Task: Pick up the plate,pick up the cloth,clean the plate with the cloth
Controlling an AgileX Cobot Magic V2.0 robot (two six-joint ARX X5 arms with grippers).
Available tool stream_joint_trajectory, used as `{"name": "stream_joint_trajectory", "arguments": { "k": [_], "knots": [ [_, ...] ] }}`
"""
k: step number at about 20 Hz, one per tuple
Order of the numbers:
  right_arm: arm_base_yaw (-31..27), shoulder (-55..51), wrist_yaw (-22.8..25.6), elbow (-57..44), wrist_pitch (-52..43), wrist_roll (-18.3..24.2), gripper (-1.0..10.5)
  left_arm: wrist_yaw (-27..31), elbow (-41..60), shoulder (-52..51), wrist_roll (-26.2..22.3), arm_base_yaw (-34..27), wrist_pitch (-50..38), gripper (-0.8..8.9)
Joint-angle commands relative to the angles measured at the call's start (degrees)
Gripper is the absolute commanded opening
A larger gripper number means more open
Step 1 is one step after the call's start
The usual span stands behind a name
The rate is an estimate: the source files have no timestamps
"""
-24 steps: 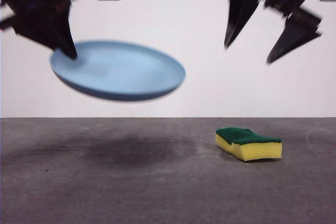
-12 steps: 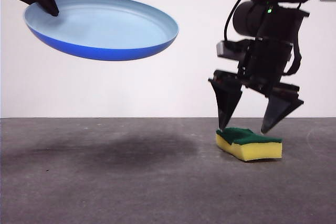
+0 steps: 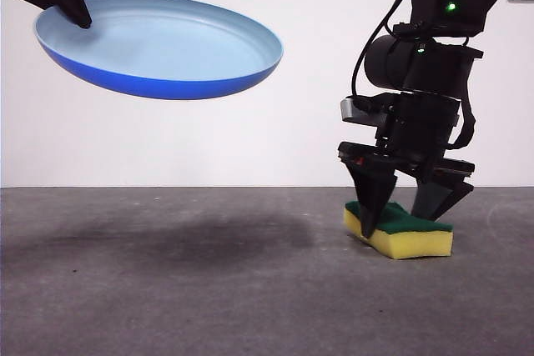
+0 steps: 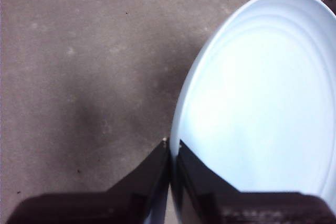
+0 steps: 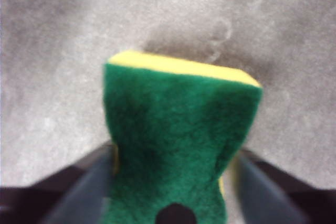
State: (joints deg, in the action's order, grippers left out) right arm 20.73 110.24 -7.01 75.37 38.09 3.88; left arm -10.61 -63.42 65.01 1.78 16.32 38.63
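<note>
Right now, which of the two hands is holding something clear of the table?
The left hand: it is shut on the rim of the plate, held high in the air. The right hand straddles the sponge, which sits on the table.

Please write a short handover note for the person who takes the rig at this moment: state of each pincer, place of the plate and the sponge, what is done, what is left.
Left pincer: shut on the rim of the plate, which hangs tilted in the air, clear of the table.
Right pincer: down over the sponge, one jaw on each side; whether it grips yet I cannot tell. The sponge is on the table, green side up.
Done: plate picked up.
Left: lift the sponge, bring it to the plate, wipe the plate.
</note>
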Motion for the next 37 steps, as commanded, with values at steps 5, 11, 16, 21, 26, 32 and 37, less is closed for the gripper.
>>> {"name": "stream_joint_trajectory", "arguments": {
  "k": [5, 11, 16, 21, 26, 32, 37],
  "knots": [
    [0.74, -1.64, -0.11, 0.02, 1.18, -0.07, -0.2, 1.51, 0.37, 0.72, -0.52, 0.22, -1.07, -0.08],
    [4.09, -15.32, -0.63, 0.02, 1.42, -3.72, -0.2, 3.32, 0.37, 7.19, 0.15, 0.31, -1.18, -0.08],
    [8.87, -25.09, -3.54, 0.02, -0.31, -5.01, -0.2, -0.83, 0.37, 11.45, 3.34, 3.98, -3.89, -0.08],
    [14.32, -24.04, -3.45, 0.02, -3.98, -5.53, -0.2, -6.36, 0.37, 11.43, 7.72, 9.73, -8.24, -0.08],
    [18.73, -20.85, -3.5, 0.02, -7.21, -5.7, -0.2, -6.49, 0.37, 11.41, 9.27, 12.85, -11.65, -0.08],
    [23.91, -20.13, -3.06, 0.02, -2.01, -6.34, -0.2, -6.14, 0.37, 11.41, 12.26, 10.53, -18.99, -0.08],
    [23.71, -20.15, 16.33, 0.02, 11.34, -4.83, -0.2, -7.67, 0.37, 11.28, 12.04, 7.5, -14.84, -0.08]
  ]
}}
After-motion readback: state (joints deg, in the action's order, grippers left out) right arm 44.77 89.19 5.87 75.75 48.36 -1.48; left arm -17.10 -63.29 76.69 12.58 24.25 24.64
